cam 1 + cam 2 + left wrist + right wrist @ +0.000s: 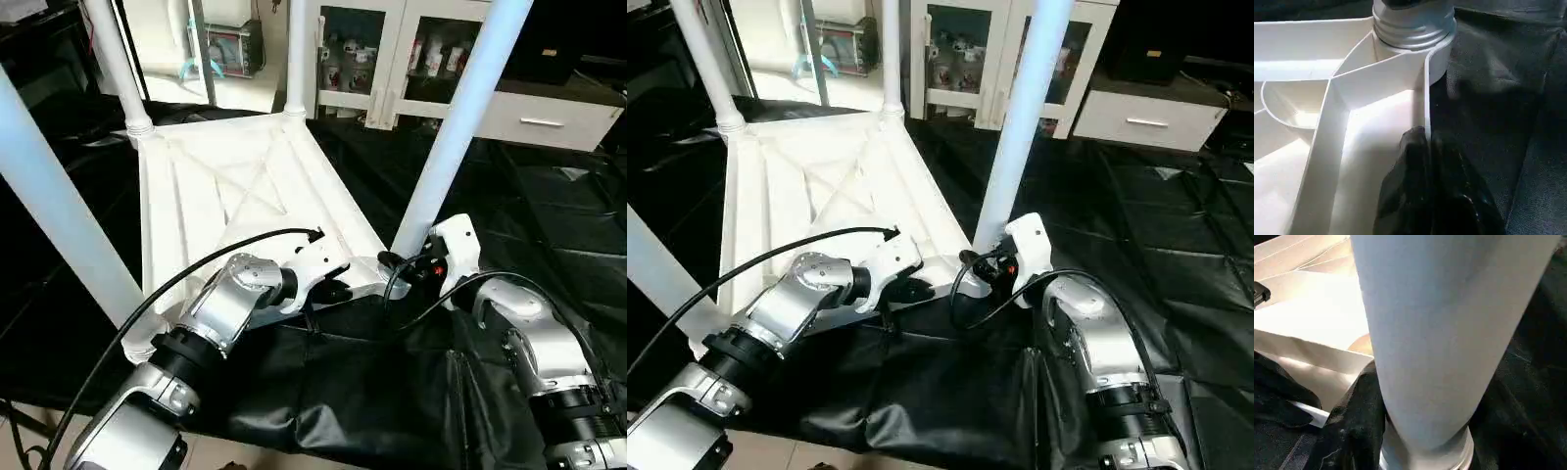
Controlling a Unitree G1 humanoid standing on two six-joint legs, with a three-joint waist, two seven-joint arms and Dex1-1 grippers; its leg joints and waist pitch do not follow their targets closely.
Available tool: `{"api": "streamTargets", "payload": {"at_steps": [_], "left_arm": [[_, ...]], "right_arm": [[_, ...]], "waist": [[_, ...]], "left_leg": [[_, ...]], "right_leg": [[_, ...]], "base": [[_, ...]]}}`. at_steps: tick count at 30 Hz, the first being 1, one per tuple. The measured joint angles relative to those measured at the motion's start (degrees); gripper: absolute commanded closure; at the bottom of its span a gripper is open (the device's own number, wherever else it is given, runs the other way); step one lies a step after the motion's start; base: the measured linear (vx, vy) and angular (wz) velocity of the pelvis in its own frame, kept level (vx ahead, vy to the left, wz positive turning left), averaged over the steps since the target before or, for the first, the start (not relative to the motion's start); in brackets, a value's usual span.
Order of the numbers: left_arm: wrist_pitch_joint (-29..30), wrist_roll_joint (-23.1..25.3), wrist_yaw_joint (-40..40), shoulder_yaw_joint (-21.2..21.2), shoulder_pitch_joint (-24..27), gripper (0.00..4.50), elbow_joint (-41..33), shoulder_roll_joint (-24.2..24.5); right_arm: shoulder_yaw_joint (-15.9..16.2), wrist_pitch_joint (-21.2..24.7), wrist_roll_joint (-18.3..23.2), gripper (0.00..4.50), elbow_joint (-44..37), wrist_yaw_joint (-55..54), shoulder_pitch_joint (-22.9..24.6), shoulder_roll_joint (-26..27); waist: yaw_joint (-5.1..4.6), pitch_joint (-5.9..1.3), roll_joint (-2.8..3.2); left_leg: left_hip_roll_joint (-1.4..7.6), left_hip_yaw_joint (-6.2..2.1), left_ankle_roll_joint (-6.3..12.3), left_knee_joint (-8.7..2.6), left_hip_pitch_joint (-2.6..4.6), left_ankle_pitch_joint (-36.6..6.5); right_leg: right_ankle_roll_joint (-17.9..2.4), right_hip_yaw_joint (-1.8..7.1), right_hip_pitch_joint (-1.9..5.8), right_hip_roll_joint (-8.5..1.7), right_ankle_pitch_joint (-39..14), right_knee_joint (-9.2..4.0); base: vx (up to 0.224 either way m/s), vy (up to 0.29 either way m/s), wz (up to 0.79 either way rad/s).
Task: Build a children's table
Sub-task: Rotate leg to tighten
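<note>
All four legs (458, 127) are running past the upper or left edge above the table top (245, 186) (their tips are going unseen).

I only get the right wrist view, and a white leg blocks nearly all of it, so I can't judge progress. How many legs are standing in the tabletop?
Observer: Four. The near right leg is the one you see. The near left leg, far left leg and far right leg also stand upright at the corners of the upturned tabletop.
Operator: Where is the left tool?
Observer: The left tool is shut on the tabletop's near rim, close to your leg's socket.
Operator: What lies beyond the table?
Observer: A white glass-door cabinet.
</note>
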Motion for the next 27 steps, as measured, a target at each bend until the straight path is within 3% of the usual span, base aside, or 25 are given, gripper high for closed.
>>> {"api": "streamTargets", "payload": {"at_steps": [3,10,15,26,27], "left_arm": [[-0.46,-0.01,0.01,0.00,-0.23,4.50,0.69,-0.17],[-2.26,0.05,0.89,0.15,-1.42,4.50,3.29,-0.33],[-6.33,0.71,1.50,0.29,-4.11,4.50,8.87,-1.41],[-19.41,3.99,6.92,0.51,-11.89,4.50,25.73,-6.02],[-19.41,3.96,7.00,0.68,-12.12,4.22,26.18,-6.28]], "right_arm": [[-0.21,-0.42,-0.08,1.87,-0.55,-1.01,0.69,0.53],[-2.17,0.09,0.86,1.36,-3.79,-4.25,4.68,1.78],[-3.46,2.46,1.56,0.83,-13.70,-4.63,11.55,0.51],[-2.49,8.76,0.78,0.75,-26.19,-10.45,21.32,1.65],[-2.23,9.10,0.72,0.71,-26.75,-10.80,21.79,1.93]], "waist": [[0.01,-0.01,0.07],[-0.18,0.10,0.25],[-0.13,0.13,0.32],[0.12,0.21,0.66],[0.12,0.20,0.67]], "left_leg": [[0.00,0.00,0.00,0.00,0.01,0.00],[0.00,-0.01,0.00,-0.03,-0.02,0.00],[0.00,-0.05,0.00,-0.10,-0.05,0.00],[-0.01,-0.04,0.00,-0.27,-0.29,0.00],[-0.01,-0.04,0.00,-0.27,-0.30,0.00]], "right_leg": [[0.00,0.00,0.01,0.00,0.00,0.00],[0.26,-0.01,-0.03,0.00,-0.15,-0.02],[0.31,-0.02,-0.04,0.01,-0.17,-0.08],[0.42,-0.04,-0.07,0.01,-0.20,-0.44],[0.35,-0.03,-0.07,0.01,-0.16,-0.44]], "base": [[0.000,0.000,0.00],[0.000,0.000,0.00],[0.000,0.000,0.00],[0.000,0.000,0.00],[0.000,0.000,0.00]]}}
